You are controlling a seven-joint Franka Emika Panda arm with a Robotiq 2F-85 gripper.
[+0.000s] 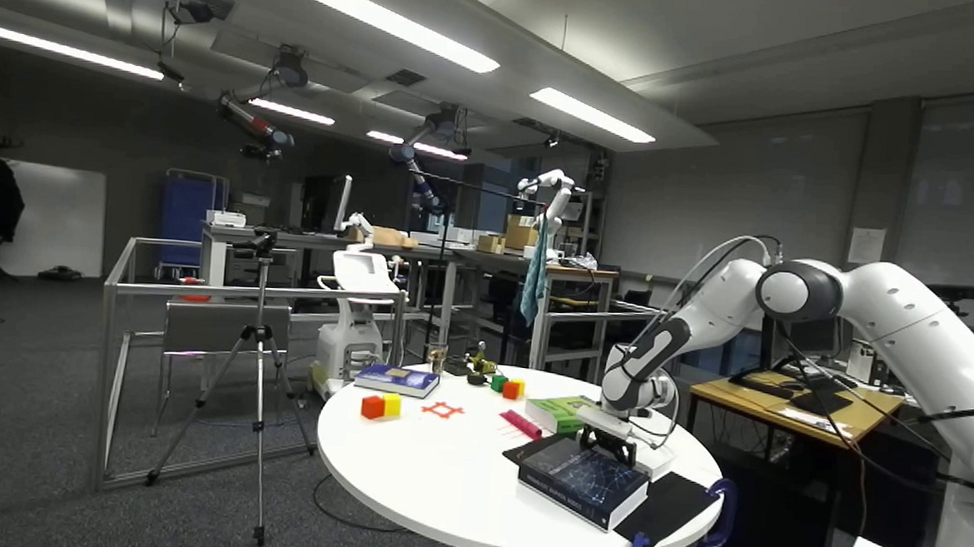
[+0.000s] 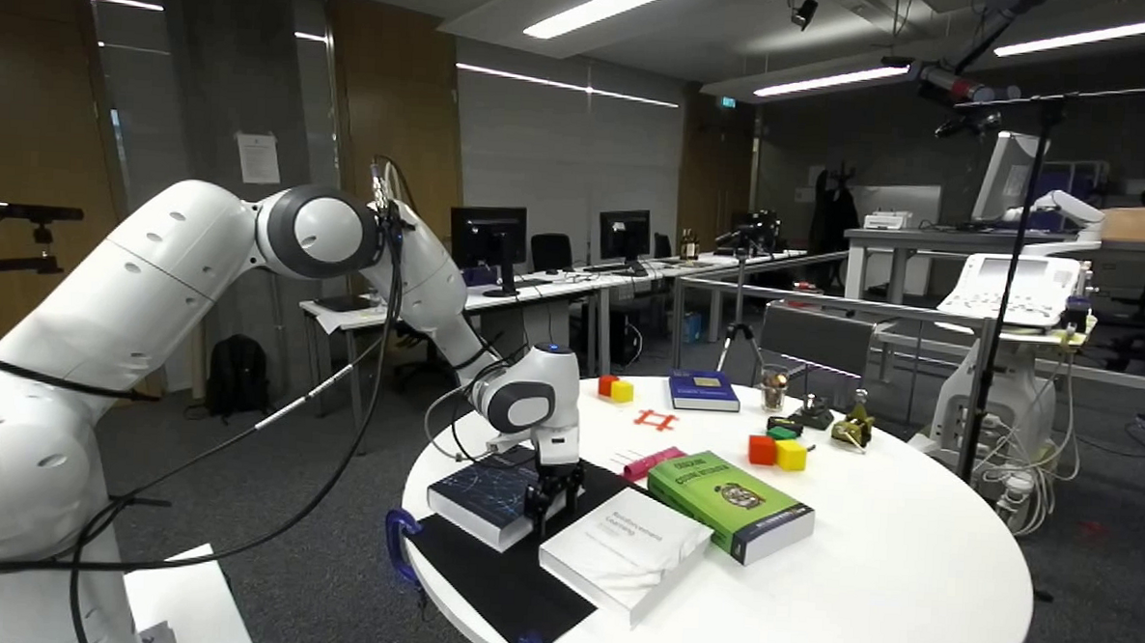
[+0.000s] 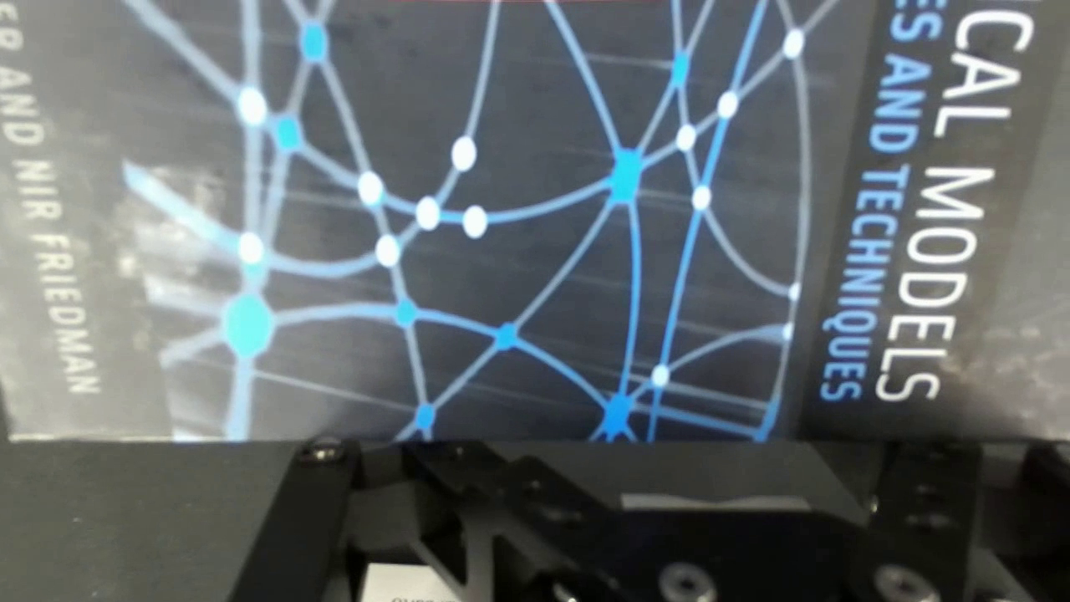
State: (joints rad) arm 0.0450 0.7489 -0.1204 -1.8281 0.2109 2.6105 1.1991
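My gripper (image 1: 609, 448) points down into the gap between a dark book with a blue network cover (image 1: 585, 477) and a white book (image 2: 625, 546). In an exterior view the gripper (image 2: 554, 510) has its two black fingers apart, with nothing seen between them. In the wrist view the gripper (image 3: 623, 481) is spread along the long edge of the dark book (image 3: 518, 251); its fingertips are hidden behind that edge. Whether a finger touches the book I cannot tell. A black mat (image 2: 494, 574) lies under the gripper and partly under the books.
A green book (image 2: 729, 497) lies beside the white book. A pink roll (image 2: 653, 463), red and yellow blocks (image 2: 776, 452), a red lattice (image 2: 655, 420), a blue book (image 2: 703, 389) and a glass (image 2: 773, 388) stand farther off. Blue clamps (image 1: 720, 515) grip the round table's (image 1: 417, 491) edge.
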